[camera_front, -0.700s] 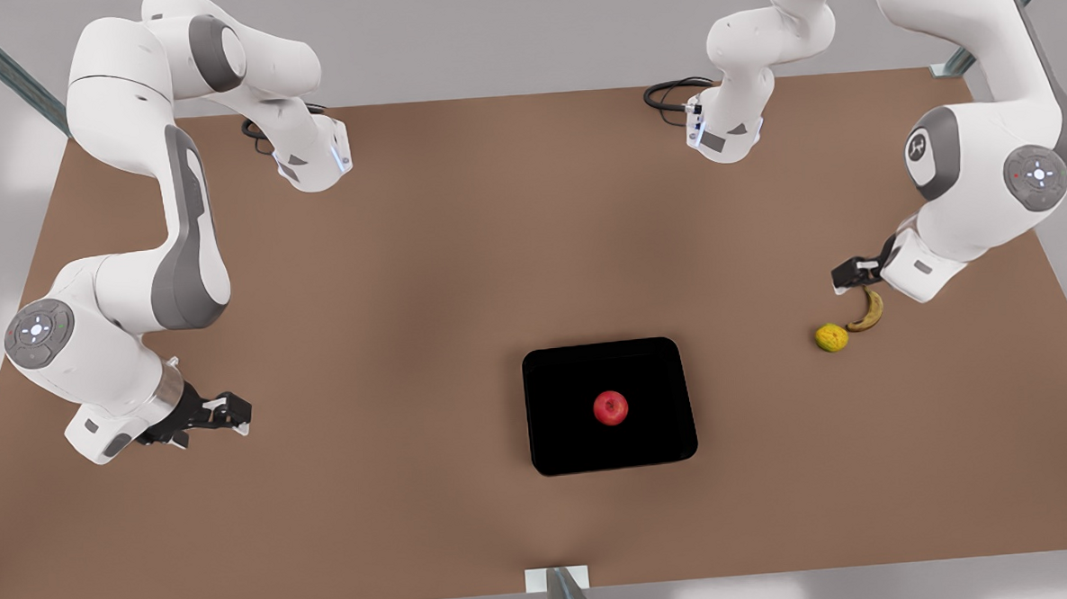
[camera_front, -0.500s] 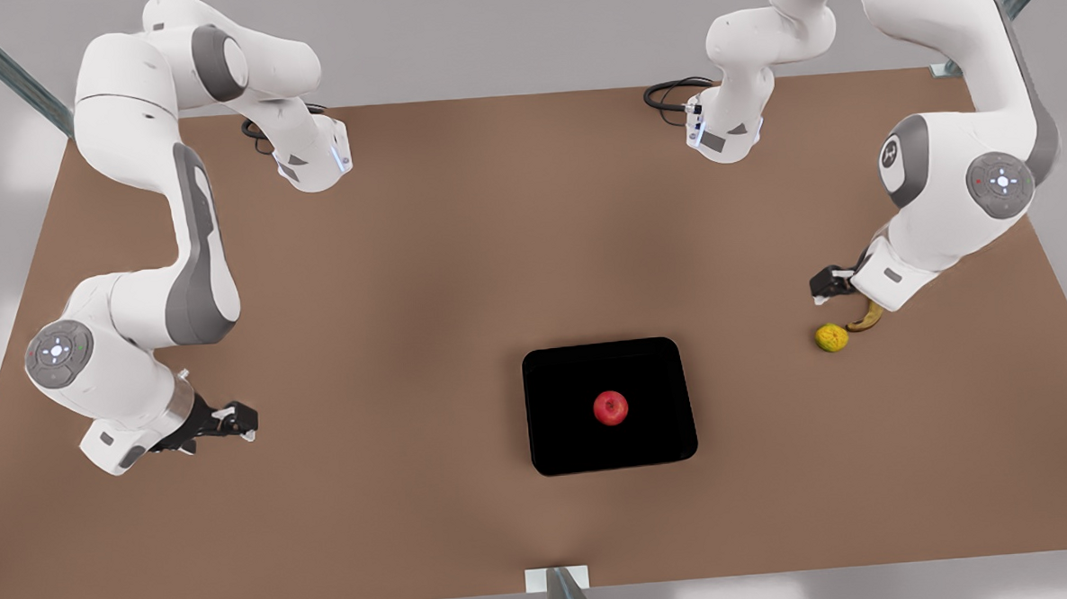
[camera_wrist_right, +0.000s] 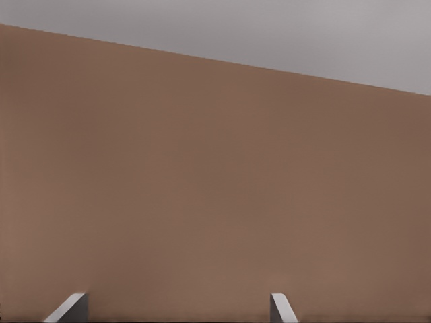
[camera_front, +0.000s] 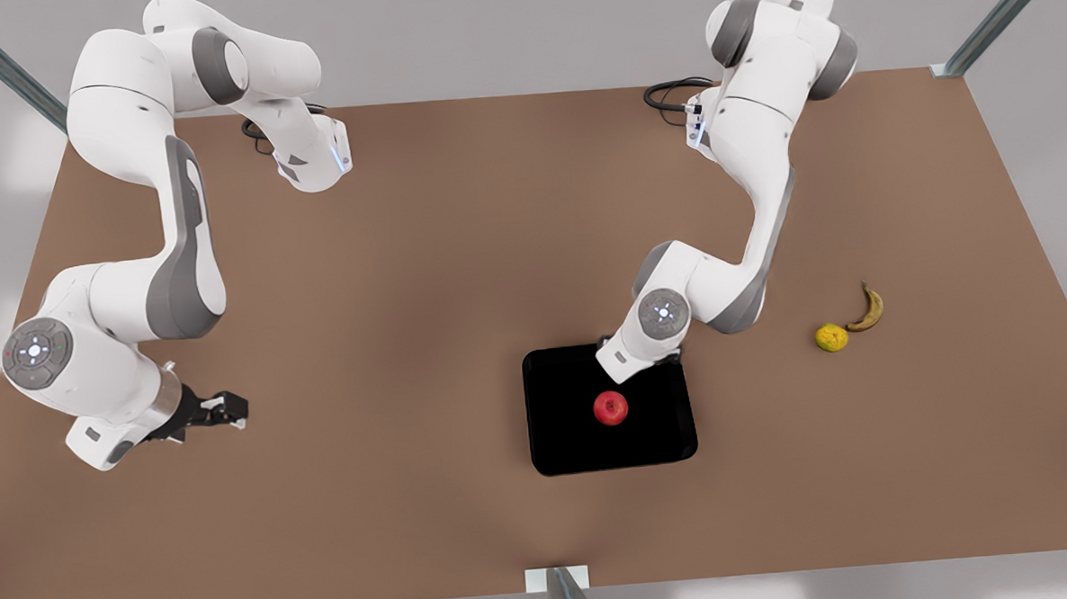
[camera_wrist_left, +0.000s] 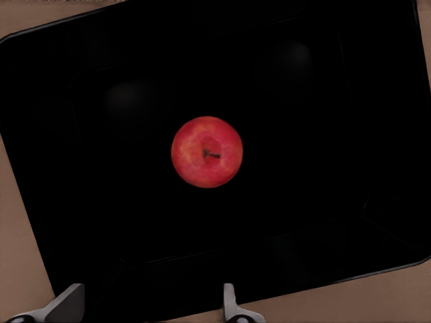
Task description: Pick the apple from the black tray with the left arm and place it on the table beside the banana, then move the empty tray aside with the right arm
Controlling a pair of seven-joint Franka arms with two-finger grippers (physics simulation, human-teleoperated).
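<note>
The red apple (camera_front: 610,408) (camera_wrist_left: 207,151) lies near the middle of the black tray (camera_front: 666,442) (camera_wrist_left: 101,202) on the brown table (camera_front: 451,276). My left gripper (camera_wrist_left: 148,311) hovers open over the tray's far edge, above and just behind the apple, touching nothing. In the front view its white hand (camera_front: 630,354) covers the tray's back rim. The banana (camera_front: 867,310) rests on the table at the front view's right. At the front view's left, my right gripper (camera_front: 229,410) (camera_wrist_right: 175,309) waits open and high over bare table.
A yellow-green round fruit (camera_front: 830,337) sits touching the banana's lower tip. Black cables (camera_front: 668,91) lie by the arm bases at the table's back edge. A metal post (camera_front: 564,595) stands at the table's front edge.
The left arm swung from beside the banana across to the tray and now hangs over the tray's far edge. The right arm shifted only slightly.
</note>
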